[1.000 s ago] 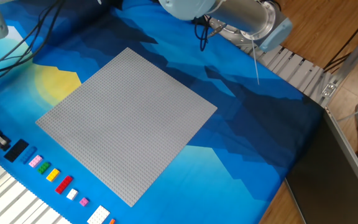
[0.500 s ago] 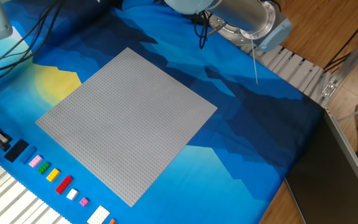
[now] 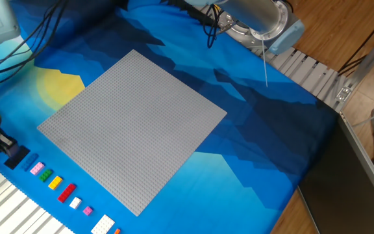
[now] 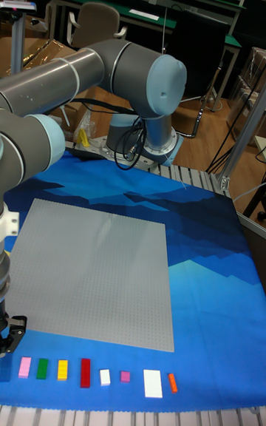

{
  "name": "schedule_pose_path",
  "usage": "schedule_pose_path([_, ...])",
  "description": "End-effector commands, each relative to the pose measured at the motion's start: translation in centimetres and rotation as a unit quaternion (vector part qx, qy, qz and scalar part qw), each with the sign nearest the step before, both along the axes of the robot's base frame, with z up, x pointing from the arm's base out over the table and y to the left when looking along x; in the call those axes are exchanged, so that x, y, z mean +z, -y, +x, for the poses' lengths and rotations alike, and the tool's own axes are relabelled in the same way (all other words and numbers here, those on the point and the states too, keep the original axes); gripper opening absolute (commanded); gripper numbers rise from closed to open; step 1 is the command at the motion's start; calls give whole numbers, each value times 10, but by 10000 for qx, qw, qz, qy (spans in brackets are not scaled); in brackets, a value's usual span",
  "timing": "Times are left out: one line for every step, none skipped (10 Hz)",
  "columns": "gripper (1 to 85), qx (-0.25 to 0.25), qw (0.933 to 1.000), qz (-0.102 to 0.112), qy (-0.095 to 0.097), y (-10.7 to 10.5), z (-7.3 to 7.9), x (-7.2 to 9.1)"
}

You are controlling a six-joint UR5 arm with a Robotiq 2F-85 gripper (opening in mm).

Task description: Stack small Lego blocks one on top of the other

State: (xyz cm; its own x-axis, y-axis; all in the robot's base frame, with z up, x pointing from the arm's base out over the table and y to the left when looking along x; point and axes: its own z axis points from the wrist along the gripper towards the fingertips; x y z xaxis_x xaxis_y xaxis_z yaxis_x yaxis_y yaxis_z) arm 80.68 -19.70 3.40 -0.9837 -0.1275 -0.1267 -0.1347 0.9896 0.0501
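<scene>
The gripper (image 3: pixel 4 144) hangs low just left of the grey baseplate (image 3: pixel 132 127), over the black Lego block (image 3: pixel 18 157); whether its jaws are open cannot be told. Right of it along the baseplate's near edge lie a blue block (image 3: pixel 31 167), then pink, green, yellow, red (image 3: pixel 66 192) and white bricks

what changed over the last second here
The gripper dropped lower and slightly right, so it now sits right at the black brick; whether it grips the brick cannot be told. The upper arm links shifted a little. The row of coloured bricks and the grey baseplate stayed put.
</scene>
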Motion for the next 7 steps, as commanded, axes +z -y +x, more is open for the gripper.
schedule_pose_path([430,8,10000,29,48,2,-2,-5])
schedule_pose_path([420,-23,9999,87,54,-1,-2,-6])
schedule_pose_path([420,0,10000,-8,63,4,-2,-8])
schedule_pose_path([420,30,9999,-73,65,7,-3,-10])
schedule_pose_path([427,56,10000,-30,5,5,-8,-13])
schedule_pose_path([433,60,10000,-14,-49,4,-10,-17])
schedule_pose_path([453,47,10000,-4,-88,3,-11,-18])
